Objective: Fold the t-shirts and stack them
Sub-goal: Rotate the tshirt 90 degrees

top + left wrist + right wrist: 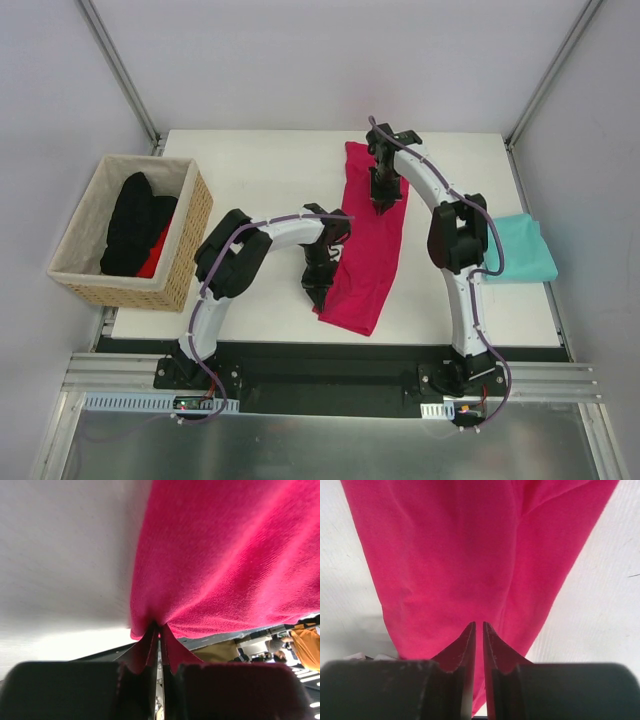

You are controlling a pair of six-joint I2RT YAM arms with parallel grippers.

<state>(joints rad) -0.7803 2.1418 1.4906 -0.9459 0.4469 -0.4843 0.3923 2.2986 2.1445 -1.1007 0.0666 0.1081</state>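
Note:
The crimson-pink t-shirt (368, 245) lies on the white table (260, 180) as a long narrow strip, running from the far middle toward the near edge. My left gripper (318, 288) is at its near left edge. In the left wrist view that gripper (159, 628) is shut, and the pink cloth (225, 555) puckers into its tips. My right gripper (382, 205) points down on the far part of the strip. Its jaws (479, 625) stand a thin slit apart over the pink cloth (445, 555), and whether cloth is pinched does not show. The teal t-shirt (520, 250) lies folded at the right edge, partly behind the right arm.
A wicker basket (190, 215) stands off the table's left side. It holds black clothing (135, 225) and a red piece (155, 255). Frame posts rise at the table's far corners.

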